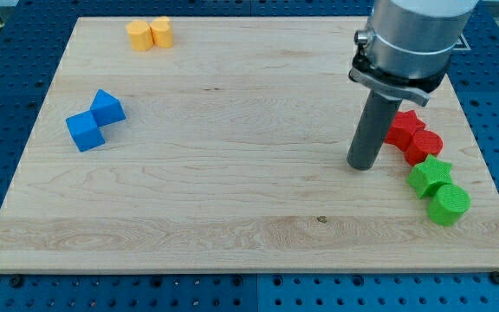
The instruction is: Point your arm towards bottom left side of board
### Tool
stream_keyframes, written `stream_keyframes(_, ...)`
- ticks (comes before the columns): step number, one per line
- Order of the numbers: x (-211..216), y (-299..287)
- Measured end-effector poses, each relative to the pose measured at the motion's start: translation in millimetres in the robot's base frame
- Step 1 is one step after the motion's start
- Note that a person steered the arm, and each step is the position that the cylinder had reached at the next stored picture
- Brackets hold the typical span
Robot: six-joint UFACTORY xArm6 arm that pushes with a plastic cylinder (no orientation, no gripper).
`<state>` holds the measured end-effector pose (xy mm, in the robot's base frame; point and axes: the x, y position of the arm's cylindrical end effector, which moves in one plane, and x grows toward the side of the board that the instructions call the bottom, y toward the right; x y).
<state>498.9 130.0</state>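
Note:
My tip (363,165) rests on the wooden board (232,173) at the view's right, just left of the red blocks. A red star block (403,126) touches a red round block (424,146). Below them a green star block (429,176) touches a green round block (448,204). Two blue blocks, one a cube (85,132) and one angular (107,107), sit together at the view's left. Two yellow blocks (139,35) (161,31) sit side by side at the view's top left. The tip touches no block.
The arm's grey body (410,43) hangs over the board's top right corner. A blue perforated table (7,104) surrounds the board on all sides.

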Motion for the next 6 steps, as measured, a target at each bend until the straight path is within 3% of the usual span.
stream_keyframes(6, 27, -39)
